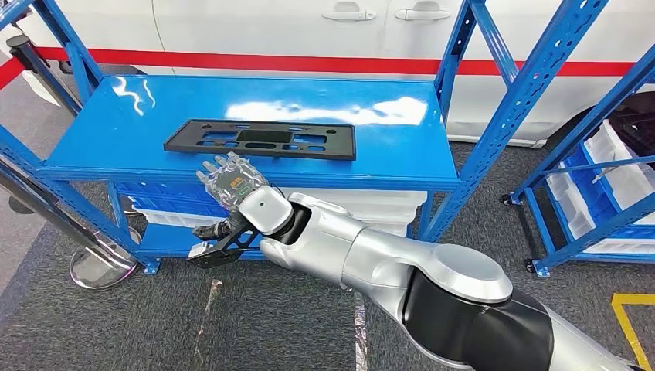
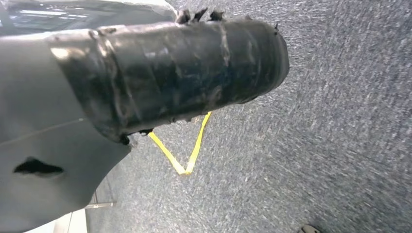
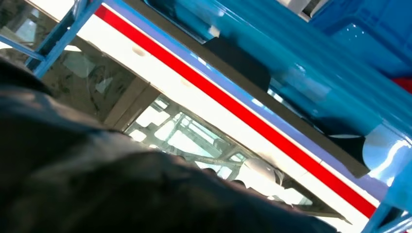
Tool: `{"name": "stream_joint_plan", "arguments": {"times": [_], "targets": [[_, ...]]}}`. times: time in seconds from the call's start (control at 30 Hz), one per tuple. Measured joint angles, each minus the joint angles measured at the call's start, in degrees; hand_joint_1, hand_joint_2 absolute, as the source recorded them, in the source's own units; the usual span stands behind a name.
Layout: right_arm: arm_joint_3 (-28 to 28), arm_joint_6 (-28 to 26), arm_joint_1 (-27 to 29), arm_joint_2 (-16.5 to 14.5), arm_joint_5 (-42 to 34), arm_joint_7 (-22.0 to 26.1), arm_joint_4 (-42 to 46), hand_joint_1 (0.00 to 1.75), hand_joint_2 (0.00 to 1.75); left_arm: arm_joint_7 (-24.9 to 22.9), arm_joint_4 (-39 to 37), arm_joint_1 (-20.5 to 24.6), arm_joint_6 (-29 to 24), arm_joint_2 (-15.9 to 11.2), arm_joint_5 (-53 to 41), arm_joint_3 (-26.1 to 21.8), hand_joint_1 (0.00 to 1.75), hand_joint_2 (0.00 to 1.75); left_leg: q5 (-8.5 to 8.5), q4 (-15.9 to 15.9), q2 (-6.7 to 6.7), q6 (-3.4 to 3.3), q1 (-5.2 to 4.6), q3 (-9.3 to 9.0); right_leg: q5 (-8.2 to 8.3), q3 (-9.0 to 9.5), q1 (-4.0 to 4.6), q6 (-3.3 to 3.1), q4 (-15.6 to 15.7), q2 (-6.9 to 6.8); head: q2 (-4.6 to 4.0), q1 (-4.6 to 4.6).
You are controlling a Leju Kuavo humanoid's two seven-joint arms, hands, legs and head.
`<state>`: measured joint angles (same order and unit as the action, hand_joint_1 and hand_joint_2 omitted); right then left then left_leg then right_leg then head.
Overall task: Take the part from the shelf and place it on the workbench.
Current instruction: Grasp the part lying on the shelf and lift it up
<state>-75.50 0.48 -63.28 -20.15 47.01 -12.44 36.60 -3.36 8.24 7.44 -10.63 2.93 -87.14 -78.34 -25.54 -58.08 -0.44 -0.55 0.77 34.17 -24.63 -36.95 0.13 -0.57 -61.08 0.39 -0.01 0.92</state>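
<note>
The flat black rectangular plastic part [image 1: 261, 139] with cut-out slots lies on the blue metal shelf [image 1: 139, 116], so the right robot hand [image 1: 232, 184], empty with fingers spread just below its near edge, should probably reach up over that edge before closing.

Open shelf top [image 1: 139, 116] around the part [image 1: 261, 139], blue uprights [image 1: 456, 58] flanking.

1 black part [image 1: 260, 139], 2 blue shelf [image 1: 116, 124] racks, 1 hand [image 1: 232, 182], 2 car door handles [image 1: 347, 13].
</note>
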Motion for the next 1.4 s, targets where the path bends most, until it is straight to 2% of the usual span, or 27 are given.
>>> {"name": "stream_joint_plan", "arguments": {"times": [0.03, 0.13, 0.2, 0.23, 0.3, 0.33, 0.37, 0.4, 0.47, 0.5, 0.57, 0.63, 0.7, 0.73, 0.8, 0.83, 0.87, 0.9, 0.97, 1.0, 1.03, 1.1, 1.2, 1.23, 1.33, 1.37, 1.4], "targets": [[-0.01, 0.00, -0.01, -0.03, 0.00, 0.04, -0.03, 0.00, 0.00, 0.00, 0.00, 0.02, -0.02, 0.00, -0.02, 0.00, 0.00, 0.00, -0.13, -0.06, 0.00, 0.28, -0.06, 0.00, 0.18, 0.73, 0.12, -0.20, 1.49, 0.04, 0.01, -0.03], [-0.06, 0.03, 0.08, -0.09, 0.09, 0.13, -0.27, 0.00, 0.00, -0.02, -0.01, 0.05, -0.05, 0.03, -0.06, 0.01, 0.00, 0.00, -0.40, 0.03, 0.06, 1.13, 0.01, -0.10, -0.04, 1.28, 0.09, -0.80, 2.39, 0.18, 0.01, -0.06], [-0.09, 0.04, 0.10, -0.10, 0.27, 0.14, -0.42, 0.00, 0.00, -0.10, -0.03, 0.02, -0.03, 0.12, -0.08, 0.01, 0.00, 0.00, -1.81, -2.18, 0.13, 1.69, 0.09, 0.74, -0.02, 1.85, -0.26, -1.34, 2.87, 0.13, 0.00, -0.22], [-0.11, 0.03, 0.16, -0.11, 0.36, 0.18, -0.47, 0.00, 0.00, -0.20, -0.04, 0.00, -0.02, 0.16, -0.11, 0.01, 0.00, 0.00, -3.16, -4.94, 0.16, 1.95, 0.17, 2.06, -0.09, 2.13, -0.34, -1.57, 3.00, 0.08, 0.00, -0.31], [-0.20, 0.03, 0.50, -0.06, 0.49, 0.30, -0.69, 0.00, 0.00, -0.50, -0.04, -0.02, 0.04, 0.15, -0.26, 0.01, 0.00, 0.00, -5.91, -12.33, 0.17, 2.37, 0.25, 5.97, -0.35, 2.46, -0.31, -1.90, 3.02, 0.04, 0.00, -0.40], [-0.26, 0.04, 0.78, -0.02, 0.52, 0.35, -0.82, 0.00, 0.00, -0.67, -0.04, -0.07, 0.07, 0.14, -0.32, 0.02, 0.00, 0.00, -6.29, -14.83, 0.18, 2.49, 0.29, 7.56, -0.50, 2.61, -0.29, -1.96, 3.01, 0.06, -0.01, -0.40], [-0.31, 0.05, 1.04, 0.03, 0.54, 0.37, -0.97, 0.00, 0.00, -0.82, -0.05, -0.13, 0.10, 0.14, -0.37, 0.02, 0.00, 0.00, -5.66, -15.45, 0.18, 2.53, 0.31, 8.29, -0.67, 2.80, -0.29, -1.97, 2.99, 0.12, -0.01, -0.41], [-0.35, 0.06, 1.21, 0.06, 0.55, 0.37, -1.09, 0.00, 0.00, -0.93, -0.05, -0.20, 0.13, 0.14, -0.40, 0.02, 0.00, 0.00, -3.88, -13.68, 0.19, 2.49, 0.34, 7.83, -0.89, 3.06, -0.29, -1.91, 2.96, 0.20, -0.01, -0.41], [-0.40, 0.07, 1.27, 0.12, 0.57, 0.37, -1.26, 0.00, 0.00, -1.03, -0.06, -0.25, 0.15, 0.15, -0.42, 0.02, 0.00, 0.00, 0.42, -6.50, 0.22, 2.22, 0.34, 4.77, -1.46, 3.71, -0.25, -1.62, 2.87, 0.33, 0.00, -0.39], [-0.42, 0.07, 1.21, 0.15, 0.58, 0.37, -1.32, 0.00, 0.00, -1.04, -0.05, -0.25, 0.15, 0.15, -0.43, 0.01, 0.00, 0.00, 1.67, -3.17, 0.21, 1.97, 0.20, 3.18, -1.74, 3.90, -0.15, -1.40, 2.77, 0.37, 0.00, -0.43], [-0.43, 0.10, 1.18, 0.23, 0.60, 0.38, -1.39, 0.00, 0.00, -1.03, -0.05, -0.14, 0.23, 0.15, -0.46, 0.01, 0.00, 0.00, 1.70, -0.48, 0.16, 1.30, -0.13, 1.78, -2.03, 3.92, 0.06, -0.91, 2.73, 0.37, 0.00, -0.47], [-0.44, 0.11, 1.22, 0.29, 0.61, 0.40, -1.42, 0.00, 0.00, -1.00, -0.06, -0.04, 0.30, 0.17, -0.50, 0.02, 0.00, 0.00, 1.42, -0.03, 0.14, 0.65, -0.10, 1.57, -2.27, 3.86, 0.15, -0.44, 2.74, 0.31, -0.01, -0.47], [-0.45, 0.13, 1.19, 0.37, 0.61, 0.41, -1.43, 0.00, 0.00, -0.95, -0.07, -0.10, 0.31, 0.23, -0.58, 0.02, 0.00, 0.00, 1.32, 0.38, 0.23, 0.04, 0.17, 1.11, -3.60, 3.13, 0.15, 0.13, 0.76, 0.21, 0.00, -0.38], [-0.45, 0.19, 1.19, 0.45, 0.61, 0.42, -1.44, 0.00, 0.00, -0.89, -0.07, -0.13, 0.32, 0.26, -0.64, 0.02, 0.00, 0.00, 1.24, 0.52, 0.28, -0.26, 0.26, 0.87, -4.93, 1.84, 0.12, 0.38, -1.91, 0.16, -0.01, -0.34], [-0.45, 0.41, 1.44, 0.71, 0.61, 0.42, -1.49, 0.00, 0.00, -0.78, -0.07, -0.13, 0.32, 0.26, -0.84, 0.02, 0.00, 0.00, 0.99, 0.53, 0.28, -0.74, 0.17, 0.67, -7.89, -2.35, -0.05, 0.63, -9.72, 0.12, 0.00, -0.30], [-0.45, 0.56, 1.65, 0.86, 0.54, 0.42, -1.53, 0.00, 0.00, -0.72, -0.07, -0.12, 0.32, 0.26, -0.92, 0.02, 0.00, 0.00, 0.86, 0.51, 0.24, -0.86, 0.12, 0.57, -8.52, -4.29, -0.11, 0.67, -12.73, 0.12, 0.00, -0.30], [-0.45, 0.67, 1.84, 1.01, 0.29, 0.42, -1.59, 0.00, 0.00, -0.67, -0.07, -0.13, 0.32, 0.26, -1.01, 0.02, 0.00, 0.00, 0.70, 0.48, 0.19, -0.92, 0.10, 0.41, -8.09, -5.42, -0.14, 0.66, -13.93, 0.11, 0.00, -0.29], [-0.45, 0.75, 1.95, 1.14, -0.36, 0.44, -1.64, 0.00, 0.00, -0.63, -0.07, -0.14, 0.32, 0.26, -1.04, 0.02, 0.00, 0.00, 0.49, 0.44, 0.13, -0.91, 0.08, 0.17, -6.46, -5.37, -0.15, 0.56, -12.69, 0.11, -0.01, -0.29], [-0.39, 0.94, 2.00, 1.31, -3.28, 0.72, -1.72, 0.00, 0.00, -0.57, -0.07, -0.19, 0.32, 0.30, -1.11, 0.02, 0.00, 0.00, -0.06, 0.33, 0.05, -0.71, 0.05, -0.46, -1.70, -2.64, -0.08, 0.07, -5.30, 0.12, -0.01, -0.30], [-0.28, 1.10, 2.00, 1.36, -5.46, 1.03, -1.75, 0.00, 0.00, -0.57, -0.07, -0.18, 0.35, 0.34, -1.13, 0.02, 0.00, 0.00, -0.35, 0.17, 0.00, -0.50, -0.06, -0.62, -0.12, -0.97, 0.04, -0.21, -1.55, 0.14, -0.01, -0.33], [-0.03, 1.29, 2.03, 1.39, -7.94, 1.43, -1.79, 0.00, 0.00, -0.56, -0.07, -0.16, 0.38, 0.39, -1.15, 0.02, 0.00, 0.00, -0.55, 0.11, -0.02, -0.25, -0.15, -0.66, 0.60, 0.14, 0.15, -0.43, 0.87, 0.17, -0.01, -0.36], [0.70, 1.53, 2.09, 1.52, -12.39, 2.10, -1.95, 0.00, 0.00, -0.55, -0.07, -0.12, 0.41, 0.43, -1.20, 0.02, 0.00, 0.00, -0.72, 0.10, -0.04, 0.35, -0.23, -0.62, 0.37, 0.88, 0.39, -0.71, 2.28, 0.28, -0.01, -0.39], [1.57, 1.31, 1.99, 1.81, -15.15, 2.26, -2.17, 0.00, 0.00, -0.58, -0.09, -0.15, 0.31, 0.49, -1.46, 0.02, 0.00, 0.00, -1.76, -1.03, 0.07, 1.28, -0.06, -0.37, 0.37, 1.63, -0.11, -1.35, 3.05, 0.33, -0.01, -0.50], [1.70, 1.17, 1.91, 1.86, -15.37, 2.23, -2.20, 0.00, 0.00, -0.60, -0.10, -0.17, 0.29, 0.52, -1.56, 0.02, 0.00, 0.00, -2.92, -3.21, 0.11, 1.60, 0.00, 0.59, 0.33, 2.00, -0.31, -1.59, 3.29, 0.29, -0.01, -0.59], [1.83, 1.01, 2.00, 1.99, -15.64, 2.21, -2.28, 0.00, 0.00, -0.68, -0.11, -0.20, 0.30, 0.49, -1.72, 0.02, 0.00, 0.00, -6.87, -13.77, 0.16, 2.46, 0.28, 6.24, -0.12, 2.55, -0.30, -2.03, 3.34, 0.24, -0.01, -0.73], [1.83, 1.02, 2.12, 2.05, -15.65, 2.21, -2.32, 0.00, 0.00, -0.71, -0.11, -0.23, 0.29, 0.47, -1.77, 0.02, 0.00, 0.00, -6.72, -15.34, 0.16, 2.62, 0.36, 7.42, -0.29, 2.72, -0.30, -2.05, 3.30, 0.28, -0.02, -0.74], [1.84, 1.02, 2.21, 2.11, -15.66, 2.21, -2.34, 0.00, 0.00, -0.74, -0.11, -0.28, 0.28, 0.47, -1.81, 0.02, 0.00, 0.00, -5.41, -14.61, 0.17, 2.71, 0.43, 7.46, -0.50, 2.93, -0.33, -2.00, 3.24, 0.33, -0.01, -0.73]]}}
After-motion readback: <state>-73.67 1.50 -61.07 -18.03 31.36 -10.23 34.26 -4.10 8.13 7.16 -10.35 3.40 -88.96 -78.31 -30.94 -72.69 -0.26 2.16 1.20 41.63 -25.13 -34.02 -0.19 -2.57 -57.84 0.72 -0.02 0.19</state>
